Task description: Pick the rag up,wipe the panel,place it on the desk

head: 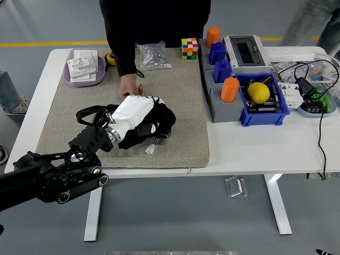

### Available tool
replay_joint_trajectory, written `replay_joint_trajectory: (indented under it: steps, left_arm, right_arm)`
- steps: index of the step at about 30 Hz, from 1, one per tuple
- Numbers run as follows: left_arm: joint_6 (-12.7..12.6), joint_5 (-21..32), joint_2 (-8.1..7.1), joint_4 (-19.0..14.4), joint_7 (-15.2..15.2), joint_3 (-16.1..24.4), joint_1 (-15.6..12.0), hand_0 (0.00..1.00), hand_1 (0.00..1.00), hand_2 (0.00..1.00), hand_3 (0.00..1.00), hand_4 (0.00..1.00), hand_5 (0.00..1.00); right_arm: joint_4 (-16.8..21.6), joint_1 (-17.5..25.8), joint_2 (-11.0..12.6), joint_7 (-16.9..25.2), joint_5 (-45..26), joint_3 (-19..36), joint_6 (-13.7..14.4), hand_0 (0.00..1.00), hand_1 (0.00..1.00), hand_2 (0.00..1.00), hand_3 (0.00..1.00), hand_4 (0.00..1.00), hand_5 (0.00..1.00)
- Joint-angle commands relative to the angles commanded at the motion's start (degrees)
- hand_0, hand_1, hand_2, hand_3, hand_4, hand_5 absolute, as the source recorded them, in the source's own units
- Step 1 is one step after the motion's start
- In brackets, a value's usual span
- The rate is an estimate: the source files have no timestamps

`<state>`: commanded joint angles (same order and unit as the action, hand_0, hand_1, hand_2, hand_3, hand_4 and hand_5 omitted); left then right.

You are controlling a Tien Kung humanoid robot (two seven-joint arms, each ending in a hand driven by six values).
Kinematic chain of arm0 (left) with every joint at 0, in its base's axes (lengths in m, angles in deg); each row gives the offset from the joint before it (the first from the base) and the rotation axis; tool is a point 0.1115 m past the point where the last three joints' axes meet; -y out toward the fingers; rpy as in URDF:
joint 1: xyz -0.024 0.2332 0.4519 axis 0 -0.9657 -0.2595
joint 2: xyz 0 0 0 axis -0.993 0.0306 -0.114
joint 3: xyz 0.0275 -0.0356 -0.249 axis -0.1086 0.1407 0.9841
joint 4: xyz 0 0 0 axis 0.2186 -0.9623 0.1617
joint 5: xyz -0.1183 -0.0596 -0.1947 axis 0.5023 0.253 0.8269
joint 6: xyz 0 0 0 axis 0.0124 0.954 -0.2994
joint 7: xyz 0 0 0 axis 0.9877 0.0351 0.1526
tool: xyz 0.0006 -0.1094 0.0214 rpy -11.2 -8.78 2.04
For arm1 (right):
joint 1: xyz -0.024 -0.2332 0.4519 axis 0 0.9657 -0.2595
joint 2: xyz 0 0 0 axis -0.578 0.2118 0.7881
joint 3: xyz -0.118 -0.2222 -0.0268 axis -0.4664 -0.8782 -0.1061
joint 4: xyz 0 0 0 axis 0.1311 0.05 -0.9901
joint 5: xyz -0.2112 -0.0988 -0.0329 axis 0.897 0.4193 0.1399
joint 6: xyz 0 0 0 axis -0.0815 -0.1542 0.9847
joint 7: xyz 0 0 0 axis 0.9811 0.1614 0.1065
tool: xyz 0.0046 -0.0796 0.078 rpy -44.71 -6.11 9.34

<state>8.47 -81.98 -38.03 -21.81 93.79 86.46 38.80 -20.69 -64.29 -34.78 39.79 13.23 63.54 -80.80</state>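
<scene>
The left arm (53, 175) rises from the frame's lower left, its white hand (134, 112) laid palm-down, fingers clenched on the black rag (159, 123). The rag sits bunched on the dark panel just left of frame centre, on the grey mat (180, 95); its long axis can't be told. A person's hand (130, 87) rests just above

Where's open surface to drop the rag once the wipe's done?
Free: the mat between the left hand and the grey block rack; the mat's left part below the purple tray; bare table in front of the blue bin. Crowded: the right far corner with bin, cables and electrical box, and the far edge by the person's hand.
</scene>
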Motion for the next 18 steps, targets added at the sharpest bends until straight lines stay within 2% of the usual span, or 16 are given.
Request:
replay_joint_trajectory:
  steps: [18]
  left_arm:
    - [0.1,-1.1,-3.79,2.3,-0.3,3.5,-1.8,0.227,0.177,0.679,0.681,0.514,0.098]
  right_arm:
    - [0.0,0.2,-0.3,0.0,0.1,0.5,0.1,0.782,0.686,0.721,0.661,0.998,0.575]
